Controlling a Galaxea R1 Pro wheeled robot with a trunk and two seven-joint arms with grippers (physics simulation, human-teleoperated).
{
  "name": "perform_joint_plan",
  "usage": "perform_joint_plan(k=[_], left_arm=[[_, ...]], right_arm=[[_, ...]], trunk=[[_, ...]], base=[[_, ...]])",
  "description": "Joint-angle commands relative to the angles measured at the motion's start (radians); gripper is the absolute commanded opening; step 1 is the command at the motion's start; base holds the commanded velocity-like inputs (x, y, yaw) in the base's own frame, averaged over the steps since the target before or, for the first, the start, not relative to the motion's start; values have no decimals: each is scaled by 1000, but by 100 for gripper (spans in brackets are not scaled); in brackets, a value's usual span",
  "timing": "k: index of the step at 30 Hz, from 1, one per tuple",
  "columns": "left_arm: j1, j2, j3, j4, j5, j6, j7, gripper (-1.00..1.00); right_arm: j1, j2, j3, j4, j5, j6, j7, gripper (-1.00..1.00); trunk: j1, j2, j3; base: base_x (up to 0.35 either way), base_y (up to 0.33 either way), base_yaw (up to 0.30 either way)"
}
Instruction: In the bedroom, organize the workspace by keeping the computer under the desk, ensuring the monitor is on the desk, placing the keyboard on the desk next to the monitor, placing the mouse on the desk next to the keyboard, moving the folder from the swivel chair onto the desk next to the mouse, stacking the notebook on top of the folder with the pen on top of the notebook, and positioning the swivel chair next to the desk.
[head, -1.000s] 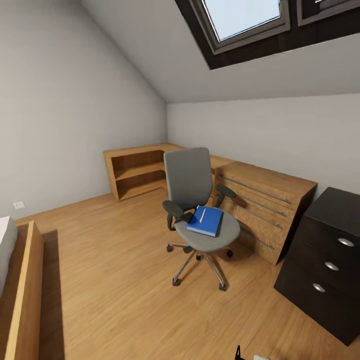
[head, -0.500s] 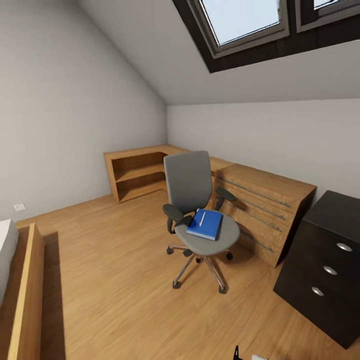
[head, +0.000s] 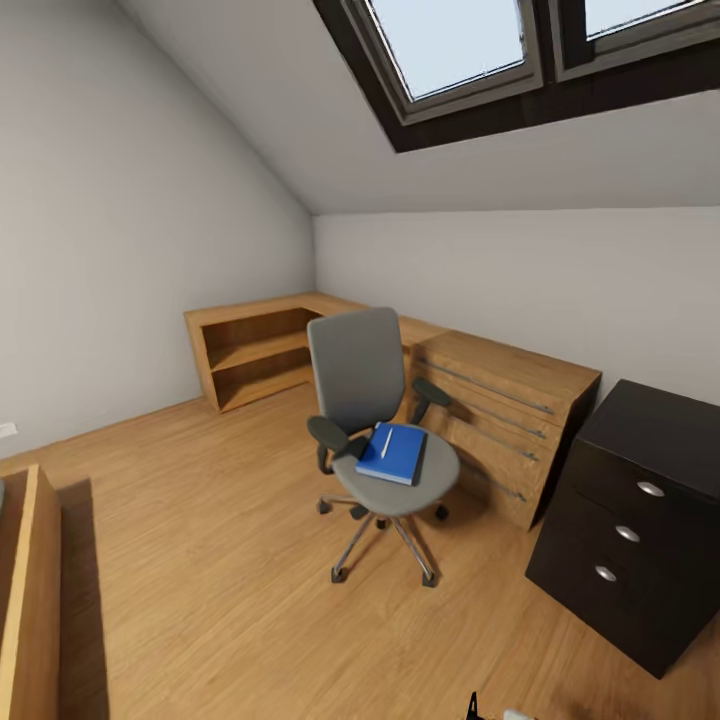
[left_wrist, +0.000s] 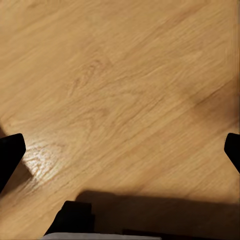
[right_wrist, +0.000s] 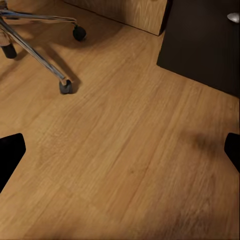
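Approach step, I judge: both tools, left (left_wrist: 120, 150) and right (right_wrist: 120, 147), hang wide and empty over bare floor. The chair (head: 375, 430) stands ahead of them, carrying the folder (head: 392, 453) with the pen (head: 386, 443) on top; the table (head: 640, 520) is right of it. Next: turn right, towards the black drawers.

Blue folder (head: 392, 453), grey swivel chair (head: 362, 385)

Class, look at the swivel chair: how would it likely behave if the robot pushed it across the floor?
The chair would probably roll easily: its star base sits on castors on smooth wood floor. The seat may swivel rather than travel straight. The folder and pen lie loose on the seat, so a sharp push might slide them off.
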Motion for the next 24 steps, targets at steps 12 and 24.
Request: perform_joint_plan(k=[12, 24], left_arm=[[0, -5, -9, 19, 7, -4, 6, 100], [0, -6, -9, 22, 7, -4, 6, 100]], right_arm=[[-1, 0, -6, 2, 11, -2, -7, 100], [-1, -1, -6, 2, 10, -1, -7, 100]], trunk=[[-46, 84, 37], [-92, 168, 74]], base=[[0, 0, -283], [0, 0, -292]])
